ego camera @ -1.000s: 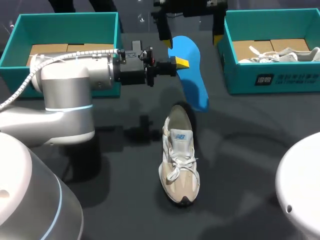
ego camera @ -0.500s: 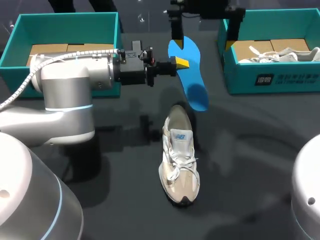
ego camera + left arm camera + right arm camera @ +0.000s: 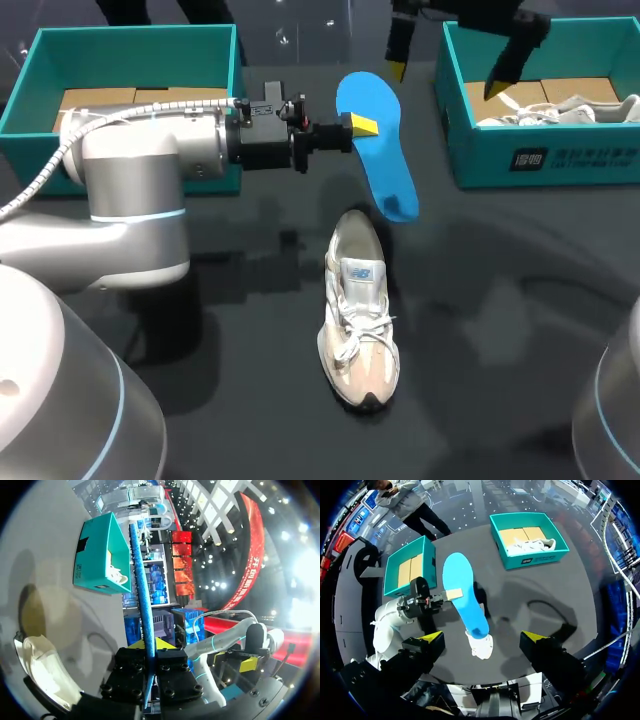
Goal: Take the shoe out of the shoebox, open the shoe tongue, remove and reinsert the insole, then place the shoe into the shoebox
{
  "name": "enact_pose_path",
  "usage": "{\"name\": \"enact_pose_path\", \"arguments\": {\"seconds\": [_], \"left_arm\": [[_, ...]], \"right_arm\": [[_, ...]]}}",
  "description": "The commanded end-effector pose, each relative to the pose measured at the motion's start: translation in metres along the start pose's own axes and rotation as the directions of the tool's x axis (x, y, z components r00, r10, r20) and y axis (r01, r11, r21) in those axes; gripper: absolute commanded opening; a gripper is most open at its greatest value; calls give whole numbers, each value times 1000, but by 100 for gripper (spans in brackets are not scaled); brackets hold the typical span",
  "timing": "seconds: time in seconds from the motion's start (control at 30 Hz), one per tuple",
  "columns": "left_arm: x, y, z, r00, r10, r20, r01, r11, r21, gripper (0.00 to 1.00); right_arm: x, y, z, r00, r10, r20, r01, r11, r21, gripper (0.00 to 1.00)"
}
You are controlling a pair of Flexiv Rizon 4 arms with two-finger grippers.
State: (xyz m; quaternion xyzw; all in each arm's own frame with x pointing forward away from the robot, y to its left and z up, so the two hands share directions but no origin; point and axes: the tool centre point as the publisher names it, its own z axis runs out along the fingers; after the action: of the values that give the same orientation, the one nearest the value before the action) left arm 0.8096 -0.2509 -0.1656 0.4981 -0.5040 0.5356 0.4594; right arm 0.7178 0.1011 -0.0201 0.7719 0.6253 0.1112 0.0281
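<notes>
- Slipping of the insole [image 3: 378, 150] is judged the main risk. It is pinched only at one edge, near its upper end, by the left tool [image 3: 362, 125], whose yellow tips are closed narrowly on it. The long free part may therefore swing or be twisted out once it is moved.
- Buckling may be caused if the soft lower end is pushed against the collar or tongue of the shoe [image 3: 358, 310] rather than into its opening. Whether the tongue is drawn back far enough cannot be told.
- The shoe is gripped by nothing and lies loose on the counter [image 3: 500, 300], so it may be shoved or tipped by a push from the insole.
- The right tool [image 3: 450, 70] is spread wide and empty. It is held high near the right box [image 3: 545, 160], well apart from the shoe. Were it needed to brace the shoe, a long descent would be required, and the box wall could be struck on the way.
- The insole is carried tilted in the air, out ahead of the left tool, with its lower end just beyond the shoe's heel. Whether the two touch cannot be told.
- The shoe is laid mid-counter, toe toward the robot and heel toward the insole, below and to one side of the left tool.
</notes>
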Motion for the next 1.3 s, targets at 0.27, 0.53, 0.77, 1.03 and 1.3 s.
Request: {"name": "enact_pose_path", "arguments": {"seconds": [0.27,0.53,0.77,1.03,1.3], "left_arm": [[0,0,0,1000,1,-1,-1,1000,1,0],[0,0,0,1000,1,-1,-1,1000,1,0],[0,0,0,1000,1,-1,-1,1000,1,0],[-2,0,-3,996,83,14,-84,996,16,0],[6,-6,-9,981,195,16,-195,980,26,0]], "right_arm": [[-20,9,10,879,53,-475,-41,999,36,100],[-29,6,24,785,111,-610,-84,994,74,100],[-25,6,39,718,136,-683,-92,991,102,100],[-33,7,52,653,180,-735,-100,983,153,100],[-31,8,66,551,190,-812,-72,981,180,100]]}}
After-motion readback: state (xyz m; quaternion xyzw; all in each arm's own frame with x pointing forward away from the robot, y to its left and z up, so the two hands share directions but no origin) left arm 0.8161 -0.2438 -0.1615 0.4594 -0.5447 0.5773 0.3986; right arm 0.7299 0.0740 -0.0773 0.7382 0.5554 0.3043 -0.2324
